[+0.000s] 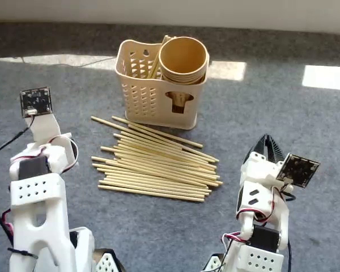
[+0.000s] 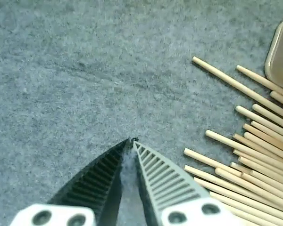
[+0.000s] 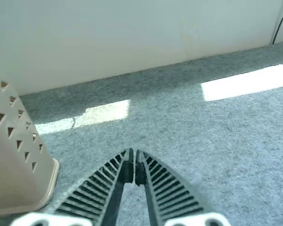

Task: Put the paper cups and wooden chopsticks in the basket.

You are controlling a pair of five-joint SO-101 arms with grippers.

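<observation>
A beige perforated basket (image 1: 150, 90) stands on the grey carpet. Inside it are stacked paper cups (image 1: 183, 59) and a few wooden chopsticks (image 1: 157, 63) leaning behind them. Many loose chopsticks (image 1: 156, 164) lie in a pile in front of the basket. My left gripper (image 2: 132, 140) is shut and empty, low over bare carpet just left of the pile's ends (image 2: 240, 155); the basket's base corner (image 2: 280, 56) sits beyond them. My right gripper (image 3: 133, 153) is shut and empty, right of the pile (image 1: 266, 145), pointing past the basket's side (image 3: 14, 155) toward the wall.
Grey carpet (image 1: 283, 113) spreads open to the left and right of the basket. Sunlit patches (image 1: 326, 76) lie at the back, below a white wall (image 3: 132, 33). Each arm's white body (image 1: 37, 192) (image 1: 260, 226) stands at the near edge.
</observation>
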